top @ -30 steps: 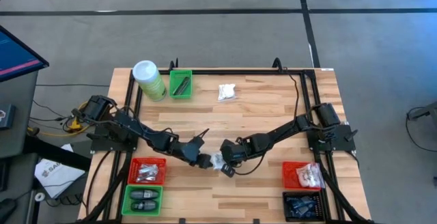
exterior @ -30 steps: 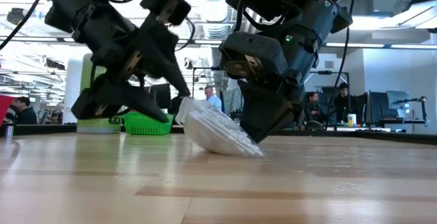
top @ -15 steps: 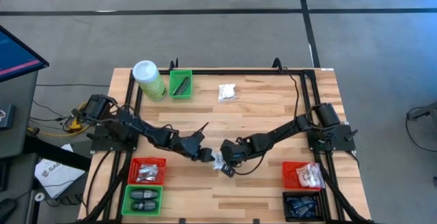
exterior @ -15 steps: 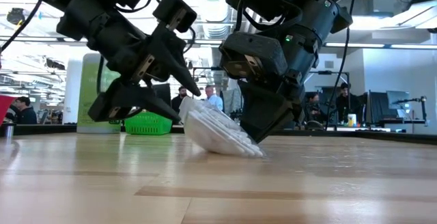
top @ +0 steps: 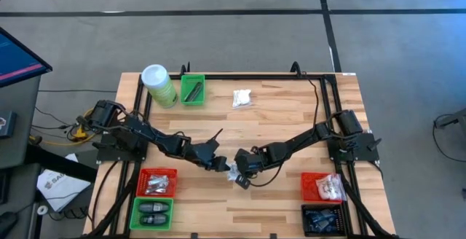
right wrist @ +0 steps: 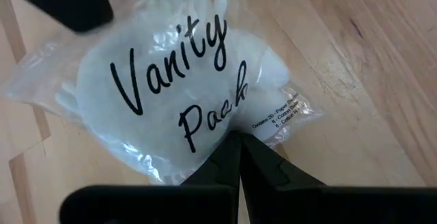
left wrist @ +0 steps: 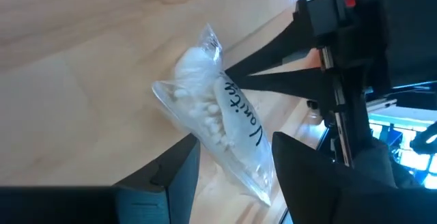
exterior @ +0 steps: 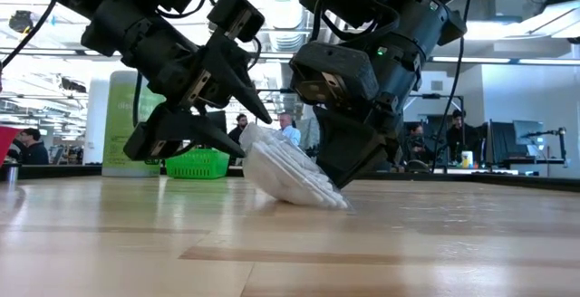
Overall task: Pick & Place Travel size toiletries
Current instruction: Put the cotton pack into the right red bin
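Where right wrist view reads "Vanity Pack", right fingers [right wrist: 235, 157] clamped on sachet [right wrist: 171, 80], left fingers [left wrist: 232, 166] apart.

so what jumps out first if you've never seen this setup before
Both grippers meet at the table's middle over a clear "Vanity Pack" sachet. The right gripper is shut on the sachet's edge, holding it tilted on the wood, while the left gripper stands open at its other end. Colored bins sit at the front corners.

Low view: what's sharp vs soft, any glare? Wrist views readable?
Low view: the vanity pack is sharp, the near table soft with a pale sheen, ceiling lights bright. Right wrist view: the print is crisp, the right gripper dark. Left wrist view: lettering legible, the left gripper in shadow.
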Robot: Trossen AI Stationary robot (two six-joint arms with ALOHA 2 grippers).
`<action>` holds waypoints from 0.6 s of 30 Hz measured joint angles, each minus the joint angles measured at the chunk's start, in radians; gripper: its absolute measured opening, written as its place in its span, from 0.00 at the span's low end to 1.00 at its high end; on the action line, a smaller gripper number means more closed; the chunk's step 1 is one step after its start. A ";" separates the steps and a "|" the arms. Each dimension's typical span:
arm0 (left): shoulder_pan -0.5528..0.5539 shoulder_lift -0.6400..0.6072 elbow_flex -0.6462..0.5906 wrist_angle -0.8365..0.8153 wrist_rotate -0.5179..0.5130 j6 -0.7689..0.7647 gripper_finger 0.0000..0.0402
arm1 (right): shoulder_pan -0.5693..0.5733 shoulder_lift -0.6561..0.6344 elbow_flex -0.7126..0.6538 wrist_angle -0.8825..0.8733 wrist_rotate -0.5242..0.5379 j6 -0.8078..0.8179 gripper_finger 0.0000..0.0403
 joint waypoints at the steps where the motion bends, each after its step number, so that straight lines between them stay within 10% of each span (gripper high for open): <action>1: -0.001 0.007 0.000 0.008 0.004 -0.004 0.44 | 0.000 0.000 0.000 0.000 0.000 0.000 0.00; 18: -0.034 0.166 0.000 0.236 0.038 -0.077 0.44 | 0.000 0.000 0.000 0.003 0.004 0.018 0.00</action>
